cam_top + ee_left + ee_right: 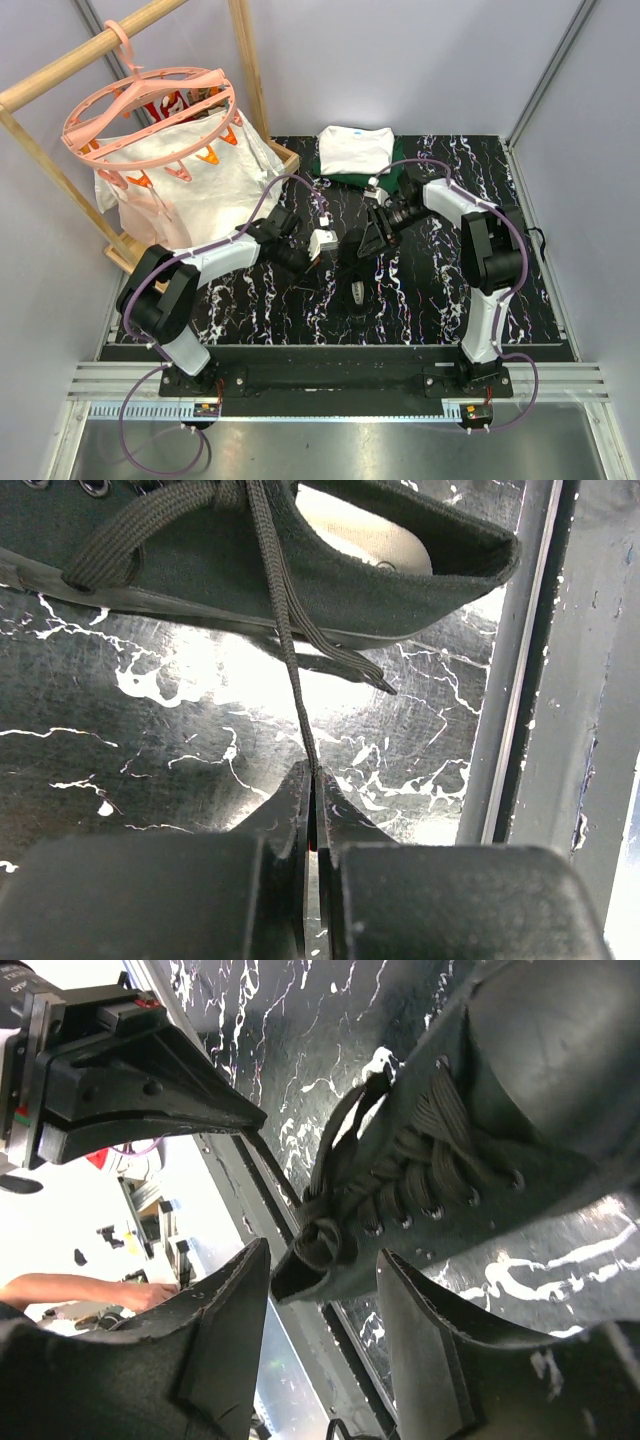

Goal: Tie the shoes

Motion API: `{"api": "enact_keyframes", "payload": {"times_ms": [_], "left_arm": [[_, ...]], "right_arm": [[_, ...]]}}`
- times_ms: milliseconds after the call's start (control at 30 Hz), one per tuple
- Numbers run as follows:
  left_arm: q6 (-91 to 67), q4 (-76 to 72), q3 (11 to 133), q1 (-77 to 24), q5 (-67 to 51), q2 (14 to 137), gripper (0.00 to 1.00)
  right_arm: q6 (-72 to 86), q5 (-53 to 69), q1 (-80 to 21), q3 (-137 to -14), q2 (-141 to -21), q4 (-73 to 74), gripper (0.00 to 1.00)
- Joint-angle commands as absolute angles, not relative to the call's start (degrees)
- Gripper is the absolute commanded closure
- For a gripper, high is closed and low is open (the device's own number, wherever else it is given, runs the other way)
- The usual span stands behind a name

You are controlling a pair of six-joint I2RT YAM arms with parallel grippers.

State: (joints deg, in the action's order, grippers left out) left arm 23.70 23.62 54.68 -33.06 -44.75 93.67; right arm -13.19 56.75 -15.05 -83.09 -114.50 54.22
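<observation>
**No legible text**

No text, brand, number or sign can be read in any view. Faint print is seen on the body of the left gripper (256,1120) in the right wrist view, too small to be read.

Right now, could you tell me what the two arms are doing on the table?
The two arms are tying a black sneaker. The left gripper is shut on a lace, which runs straight from the grip up to the shoe. The right gripper is open, straddling the bunched laces at the top of the lacing. No finished bow shows yet.
</observation>
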Motion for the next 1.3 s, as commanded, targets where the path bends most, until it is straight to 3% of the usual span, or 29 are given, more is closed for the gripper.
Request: {"api": "enact_keyframes", "payload": {"times_ms": [0, 133, 267, 300, 367, 400, 567, 1067, 1267], "left_arm": [[24.87, 24.00, 55.28, -32.87, -43.86, 91.41, 1.00], [24.87, 23.99, 55.11, -32.70, -43.42, 91.41, 1.00], [24.08, 23.29, 55.11, -32.70, -42.72, 91.41, 0.96], [23.47, 23.12, 55.11, -32.52, -42.80, 91.49, 0.89], [22.24, 20.94, 54.67, -31.38, -43.15, 90.80, 0.78], [20.84, 19.87, 54.41, -30.25, -43.50, 90.44, 0.64], [19.77, 10.56, 55.71, -28.13, -41.49, 88.24, 0.53], [44.10, 10.81, 67.85, -31.81, -39.73, 102.74, 0.52], [45.79, 9.94, 68.99, -33.66, -39.55, 105.38, 0.53]], "right_arm": [[-12.30, 58.71, -17.14, -85.34, -115.75, 52.82, 0.44], [-12.48, 59.15, -17.84, -84.82, -115.93, 52.73, 0.45], [-12.74, 59.33, -18.11, -84.03, -115.23, 52.82, 0.67], [-12.92, 59.07, -18.11, -83.94, -115.14, 52.65, 0.81], [-13.10, 58.80, -18.11, -83.67, -114.52, 52.73, 0.93], [-13.18, 58.36, -18.11, -83.50, -114.35, 52.73, 1.00], [-14.06, 57.75, -18.11, -82.00, -112.94, 52.82, 1.00], [-15.29, 54.05, -17.49, -78.49, -109.86, 52.91, 1.00], [-15.38, 54.05, -17.05, -78.84, -110.30, 53.00, 1.00]]}}
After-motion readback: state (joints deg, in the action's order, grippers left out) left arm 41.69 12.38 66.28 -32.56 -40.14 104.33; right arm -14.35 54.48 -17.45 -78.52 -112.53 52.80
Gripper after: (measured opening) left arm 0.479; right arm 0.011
